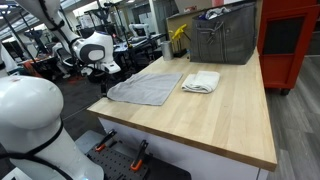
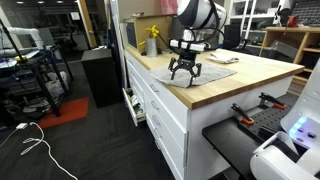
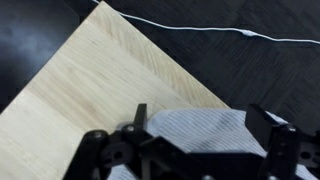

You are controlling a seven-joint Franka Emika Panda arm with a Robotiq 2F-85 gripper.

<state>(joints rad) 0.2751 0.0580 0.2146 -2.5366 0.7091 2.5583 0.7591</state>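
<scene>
In an exterior view, the grey cloth (image 1: 145,88) lies spread flat on the wooden table (image 1: 230,120), close to the table's edge on the side where the white robot arm (image 1: 95,48) stands. Just beside the cloth, apart from it by a narrow strip of wood, sits a folded white towel (image 1: 201,82). Farther back on the table are a grey bin (image 1: 222,35) and a yellow object (image 1: 178,38). From here I cannot make out the hand itself; it is lost below the arm's rounded joint.

In an exterior view from the floor side, the hand (image 2: 185,77) hangs from the arm, pointing straight down over the table (image 2: 250,85), its fingers spread wide and gripping nothing. The grey cloth (image 2: 216,72) lies flat directly beneath and beside it, with the hand over the cloth's end nearest the table's corner. Whether the fingertips touch the fabric I cannot tell. The yellow object (image 2: 151,40) stands well behind.

In the wrist view, the hand (image 3: 200,122) shows its two dark fingers (image 3: 140,112) standing far apart, and the grey cloth (image 3: 205,135) fills the gap between them, unpinched. Bare table (image 3: 90,80) runs out beyond the cloth to a corner, and past it a white cable (image 3: 200,28) trails across the dark floor (image 3: 260,70).
</scene>
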